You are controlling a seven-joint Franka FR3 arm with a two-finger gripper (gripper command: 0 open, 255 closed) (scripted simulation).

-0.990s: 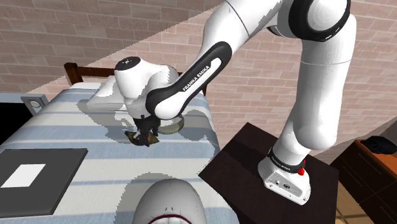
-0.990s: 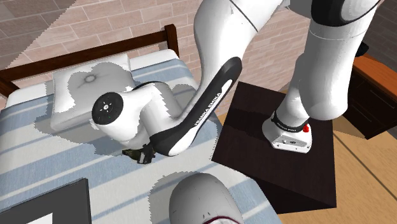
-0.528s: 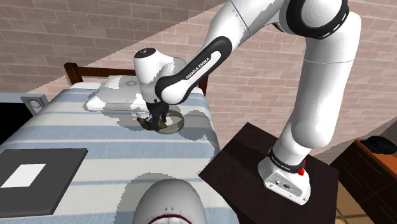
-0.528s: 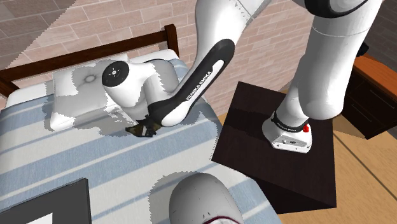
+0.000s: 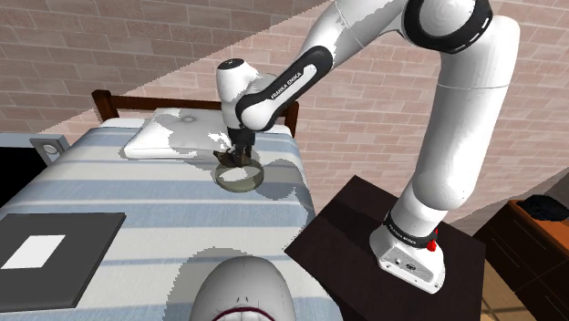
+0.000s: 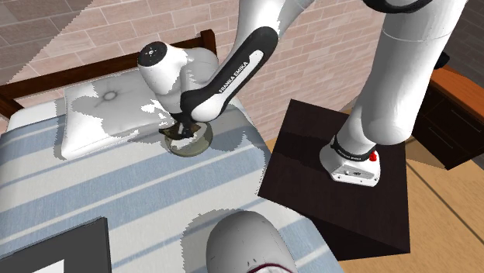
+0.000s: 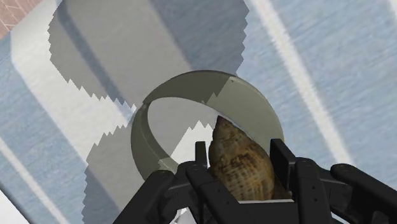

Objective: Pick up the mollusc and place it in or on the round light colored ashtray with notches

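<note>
- Gripper (image 7: pixel 240 181): the two black fingers are closed on the shell (image 7: pixel 236 153), one against each flank, with nothing else between them; I judge the hold secure
- Shell: brown, mottled and spiral, carried in the gripper and clear of the bed (image 7: pixel 318 57); its long axis lies across the fingers, with the pointed end sticking out to one side
- Ashtray (image 7: pixel 191 86): a pale, greyish round ring with a low wall, resting on the striped bed straight ahead of the fingertips; I cannot make out its notches from here
- Governing relation: the ashtray lies directly below the gripper, along the line in which the fingers point; the shell's pointed end overlaps the ring's opening, close to the part of the wall nearest the gripper, while the ring's centre sits a little off the fingers' line
- Shoulder view: the gripper hangs just above the ashtray, over its far half rather than its middle; I cannot tell whether the shell's tip is below the rim or above it
- Pillow (image 5: pixel 169 135): white, on the gripper's side of the ashtray and apart from both
- Reading of the step: the carry looks nearly complete and the release is not yet made; I would nudge the gripper a little toward the ring's centre, lower it, then part the fingers
- Risk: dropped from here, the long shell could strike the near wall and tip out onto the bed
</note>
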